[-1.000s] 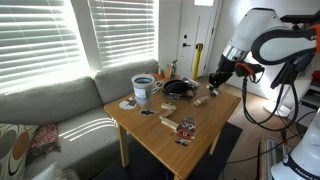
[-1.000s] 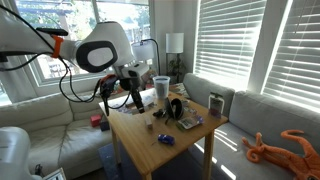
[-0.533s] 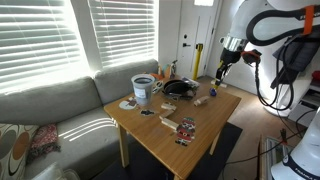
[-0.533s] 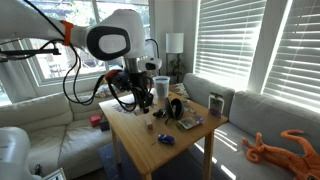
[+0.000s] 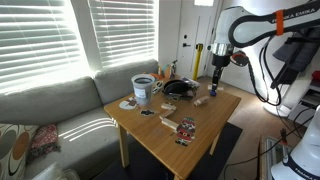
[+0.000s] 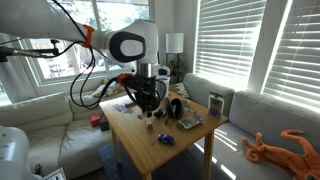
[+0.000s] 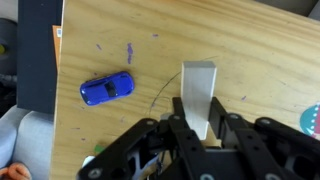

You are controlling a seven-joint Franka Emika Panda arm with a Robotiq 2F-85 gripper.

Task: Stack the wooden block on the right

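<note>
My gripper (image 7: 197,106) is shut on a pale wooden block (image 7: 198,80), which stands upright between the fingers and sticks out past the tips. In both exterior views the gripper (image 5: 216,74) (image 6: 148,101) hangs a little above the wooden table (image 5: 190,140), near its corner by the black pan. Another small wooden block (image 5: 200,101) lies on the table just below and beside the gripper; it also shows in an exterior view (image 6: 150,125). The held block is too small to make out in the exterior views.
A blue toy car (image 7: 107,88) lies on the table to the left of the gripper. A white-and-blue pail (image 5: 144,90), a black pan (image 5: 178,88) and small packets (image 5: 185,128) sit on the table. A sofa (image 5: 60,110) stands beside it.
The arm has shifted a little over the table's corner with the block held. The gripper has come down slightly over the last half second.
</note>
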